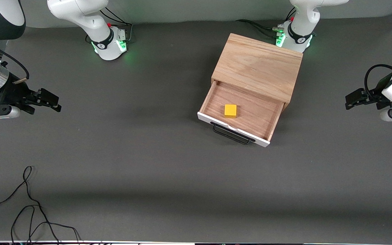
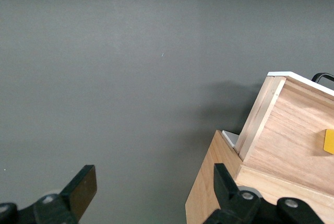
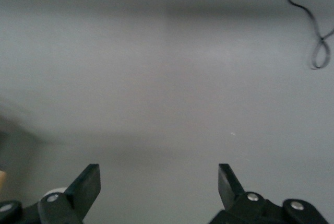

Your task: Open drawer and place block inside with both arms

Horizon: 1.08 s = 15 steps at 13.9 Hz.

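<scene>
Cabinet (image 1: 259, 69): light wood box on dark grey worktop (image 1: 131, 153), toward left arm's end, just in front of left arm's green-lit base (image 1: 293, 39). Top bare.

Drawer (image 1: 242, 112): pulled out toward front camera, roughly half its depth showing. White front (image 1: 233, 131) w/ black bar handle (image 1: 231, 133) at the nearest edge. Wood floor inside visible.

Block (image 1: 230, 111): yellow cube, sits flat on drawer floor, inside, close to the white front, apart from all four walls. In left wrist view only an edge of it shows (image 2: 329, 141) inside the drawer.

Left hand (image 1: 352, 99): over bare worktop at left arm's end, well apart from cabinet, holding nothing. Left wrist view: fingers (image 2: 81, 190) spread wide, grey worktop between them, cabinet corner (image 2: 209, 192) by one finger.

Right hand (image 1: 51, 100): over bare worktop at right arm's end, well apart from drawer, holding nothing. Right wrist view: fingers (image 3: 86, 187) spread wide, only worktop between.

Loose black cable (image 1: 29, 211) on worktop, corner nearest camera at right arm's end; also seen in right wrist view (image 3: 308, 20).
</scene>
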Each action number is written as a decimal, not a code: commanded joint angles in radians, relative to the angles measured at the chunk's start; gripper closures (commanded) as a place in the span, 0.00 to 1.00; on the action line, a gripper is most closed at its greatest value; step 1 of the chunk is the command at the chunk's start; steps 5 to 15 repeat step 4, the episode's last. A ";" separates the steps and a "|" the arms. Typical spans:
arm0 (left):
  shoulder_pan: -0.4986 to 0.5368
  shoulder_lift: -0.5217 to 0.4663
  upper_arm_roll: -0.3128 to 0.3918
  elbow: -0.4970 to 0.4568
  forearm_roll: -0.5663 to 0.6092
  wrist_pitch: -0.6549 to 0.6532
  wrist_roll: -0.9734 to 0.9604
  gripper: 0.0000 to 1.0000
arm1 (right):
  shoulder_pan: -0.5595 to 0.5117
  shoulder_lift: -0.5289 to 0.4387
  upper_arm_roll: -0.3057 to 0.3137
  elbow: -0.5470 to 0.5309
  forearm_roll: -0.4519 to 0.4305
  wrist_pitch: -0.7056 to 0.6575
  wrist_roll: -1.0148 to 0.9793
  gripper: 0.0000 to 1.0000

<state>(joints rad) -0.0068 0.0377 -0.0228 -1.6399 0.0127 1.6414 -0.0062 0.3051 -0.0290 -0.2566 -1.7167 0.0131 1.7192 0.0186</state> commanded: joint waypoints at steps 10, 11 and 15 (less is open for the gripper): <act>-0.005 -0.021 0.006 -0.009 -0.004 -0.015 0.008 0.00 | 0.011 0.001 -0.006 0.026 -0.047 -0.058 -0.042 0.00; -0.005 -0.021 0.006 -0.009 -0.004 -0.015 0.008 0.00 | 0.011 0.001 -0.006 0.026 -0.047 -0.058 -0.042 0.00; -0.005 -0.021 0.006 -0.009 -0.004 -0.015 0.008 0.00 | 0.011 0.001 -0.006 0.026 -0.047 -0.058 -0.042 0.00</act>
